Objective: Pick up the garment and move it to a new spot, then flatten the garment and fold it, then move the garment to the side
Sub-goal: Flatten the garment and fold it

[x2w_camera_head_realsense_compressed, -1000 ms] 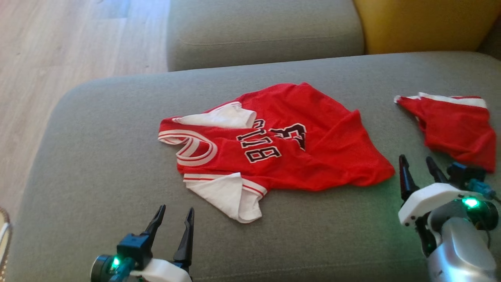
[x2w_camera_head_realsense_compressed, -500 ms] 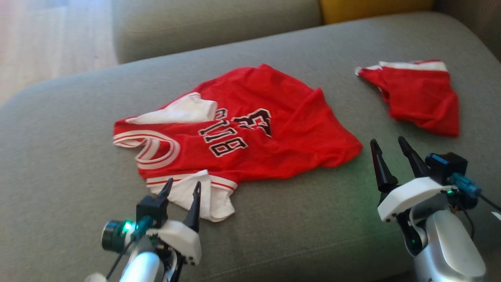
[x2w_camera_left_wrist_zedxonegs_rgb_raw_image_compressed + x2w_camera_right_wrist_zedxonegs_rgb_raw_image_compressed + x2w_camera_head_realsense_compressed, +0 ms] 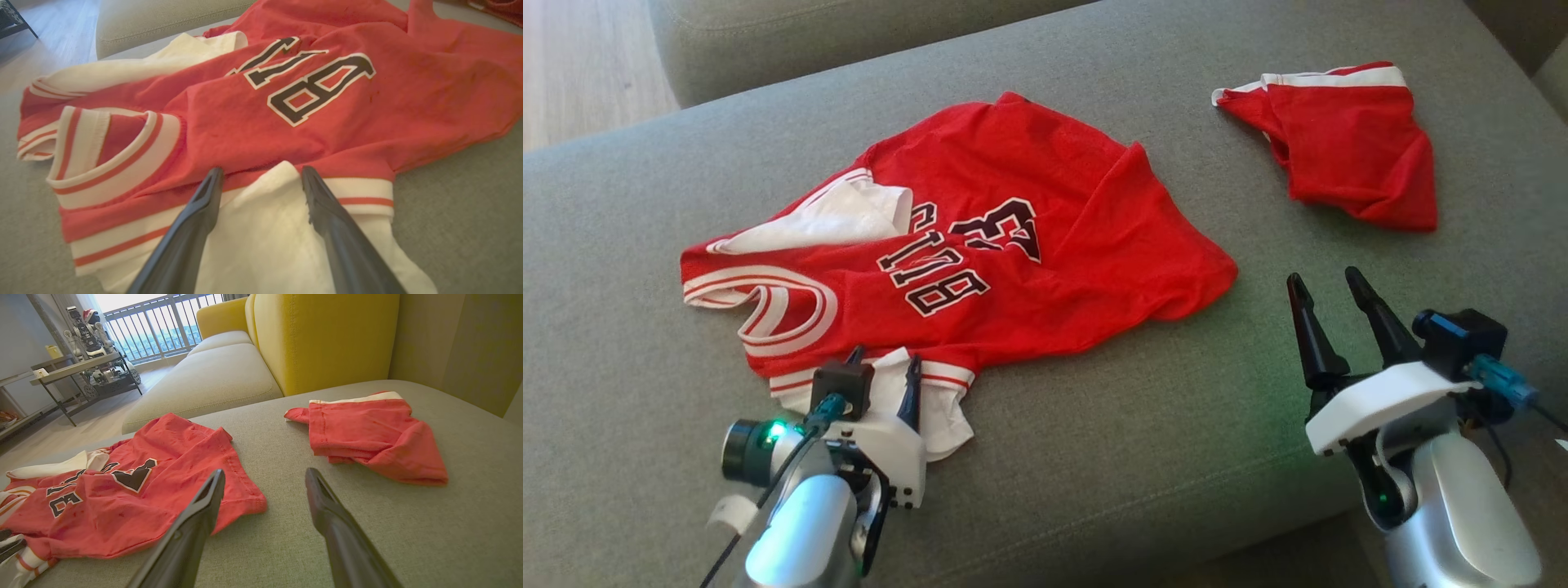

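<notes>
The red jersey point(image 3: 980, 261) lies rumpled, lettering up, on the grey sofa cushion point(image 3: 1094, 474), with the red shorts point(image 3: 1347, 147) well apart to the robot's right. The left pincer point(image 3: 261, 171) stands wide open and empty, its tips straddling the white sleeve point(image 3: 265, 245); whether they touch the cloth I cannot quite tell. The right pincer point(image 3: 1322, 276) is likewise open and empty, near the hem corner. To lift cleanly, the left should sink until it gathers both sleeve layers (not just the top fold) before closing, while the right takes the hem so the jersey hangs spread.
</notes>
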{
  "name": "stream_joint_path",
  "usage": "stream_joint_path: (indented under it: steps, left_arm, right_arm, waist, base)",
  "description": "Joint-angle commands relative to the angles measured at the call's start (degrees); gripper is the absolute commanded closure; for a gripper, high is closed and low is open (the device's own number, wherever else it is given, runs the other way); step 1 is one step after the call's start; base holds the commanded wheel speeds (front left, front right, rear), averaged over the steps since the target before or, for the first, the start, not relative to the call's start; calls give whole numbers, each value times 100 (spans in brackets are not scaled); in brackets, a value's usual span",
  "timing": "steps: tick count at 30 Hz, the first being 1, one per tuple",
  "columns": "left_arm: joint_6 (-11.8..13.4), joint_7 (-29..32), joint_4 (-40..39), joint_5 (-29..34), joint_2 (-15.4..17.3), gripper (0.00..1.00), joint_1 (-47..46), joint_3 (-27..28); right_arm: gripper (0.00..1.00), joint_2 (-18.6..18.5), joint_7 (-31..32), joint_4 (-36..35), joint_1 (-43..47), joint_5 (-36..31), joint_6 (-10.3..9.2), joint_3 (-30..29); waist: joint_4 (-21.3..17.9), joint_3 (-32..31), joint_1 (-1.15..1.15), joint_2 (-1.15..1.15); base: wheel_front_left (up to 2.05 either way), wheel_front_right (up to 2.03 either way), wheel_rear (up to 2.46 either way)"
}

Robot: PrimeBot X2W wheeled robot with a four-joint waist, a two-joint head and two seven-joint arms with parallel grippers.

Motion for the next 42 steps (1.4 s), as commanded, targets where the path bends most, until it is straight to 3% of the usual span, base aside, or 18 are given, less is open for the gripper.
stream_joint_path:
  steps: [1,7,8,9,16,26,35,42]
  left_arm:
    - [-17,-41,-54,32,107,0,-276,153]
    - [-82,-62,82,70,108,0,-349,48]
    - [-122,-67,105,95,105,94,-365,-16]
    - [-137,-69,112,97,103,100,-372,-37]
    - [-102,-76,-175,58,114,100,-375,-24]
    - [-55,-78,-1845,-59,412,100,518,241]
    - [11,-78,-2786,-74,612,100,1375,358]
    - [54,-78,-2980,-46,641,100,1606,350]
  right_arm:
    - [0,15,14,-226,-56,44,-2,149]
    - [0,15,12,-221,-26,43,-2,149]
    - [0,15,6,-202,-21,37,-2,130]
    - [0,15,6,-189,-19,37,-2,128]
    - [0,15,-15,-99,-1,21,-2,73]
    - [0,15,88,424,-11,-179,-2,-457]
    - [0,15,245,1980,-456,204,-2,-1310]
    - [0,15,-148,3505,-1066,755,-2,-1245]
  waist:
    - [9,-7,-1,0]
    - [40,-18,-1,0]
    - [72,-19,-1,0]
    - [92,-21,-1,0]
    - [281,-68,-1,0]
    - [941,-435,-1,0]
    - [1647,-715,-1,0]
    - [1879,-709,-1,0]
  base:
    - [0,0,0]
    - [0,0,0]
    - [0,0,0]
    - [0,0,0]
    - [0,0,0]
    - [0,0,0]
    - [0,0,0]
    - [0,0,0]
